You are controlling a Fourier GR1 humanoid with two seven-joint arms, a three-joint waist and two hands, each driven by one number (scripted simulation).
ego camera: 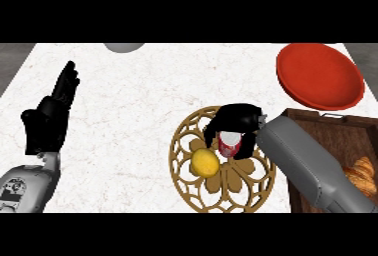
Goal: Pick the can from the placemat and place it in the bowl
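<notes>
Right robot hand curled around can sides; judge it light, rigid, slick — you grip sidewalls. Lemon just beside it.

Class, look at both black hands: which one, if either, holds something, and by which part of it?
The right hand is curled around the sides of the red-and-white can on the round wicker placemat. The left hand rests open, holding nothing.
</notes>
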